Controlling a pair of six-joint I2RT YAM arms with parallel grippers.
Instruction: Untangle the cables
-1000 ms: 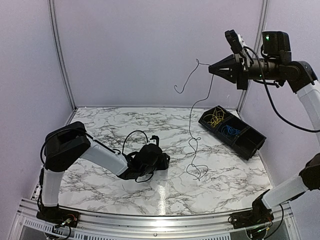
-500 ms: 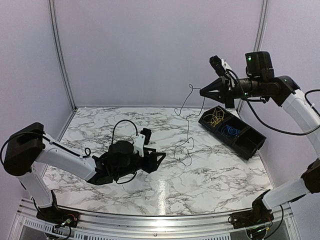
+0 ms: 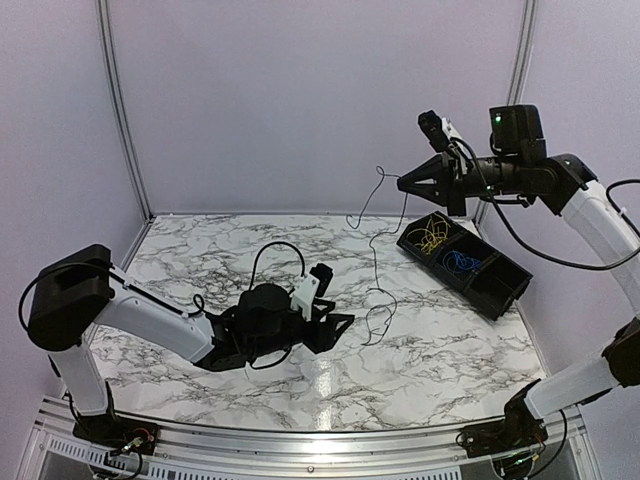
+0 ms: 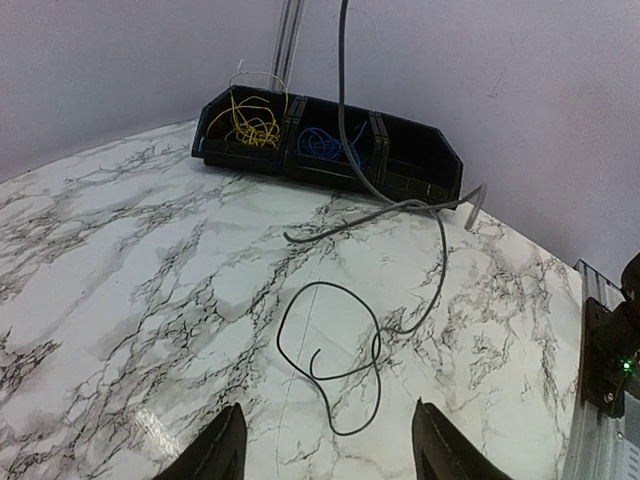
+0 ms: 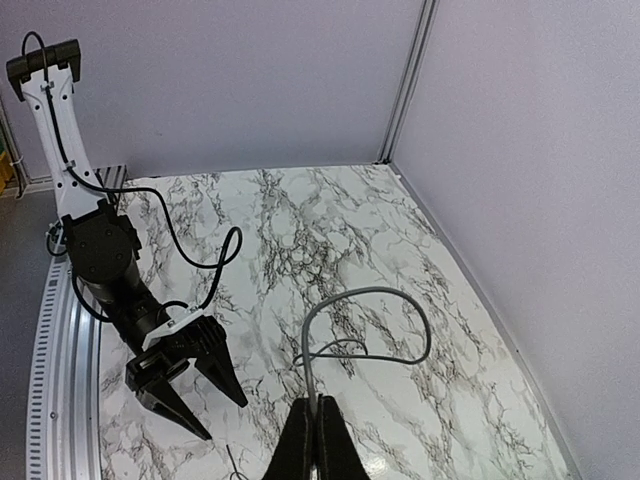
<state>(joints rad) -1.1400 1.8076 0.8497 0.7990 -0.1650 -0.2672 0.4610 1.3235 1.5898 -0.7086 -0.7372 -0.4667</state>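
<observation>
My right gripper (image 3: 402, 183) is raised above the table and shut on a thin black cable (image 3: 375, 262). The cable hangs down from it and its lower end lies in loops on the marble (image 4: 345, 345). In the right wrist view the cable (image 5: 365, 325) curls out from between the shut fingers. My left gripper (image 3: 335, 322) is open and empty, low over the table, just left of the loops, pointing at them. Yellow cables (image 3: 430, 238) and blue cables (image 3: 459, 261) lie coiled in two compartments of the black bin (image 3: 500, 290).
The bin stands at the back right, its third compartment holding nothing visible. It also shows in the left wrist view (image 4: 420, 165). Purple walls close the back and sides. A metal rail (image 3: 300, 440) runs along the near edge.
My right gripper has come down and leftward with the black cable, so more of it lies on the table. My left gripper opened and moved right toward the loops.
</observation>
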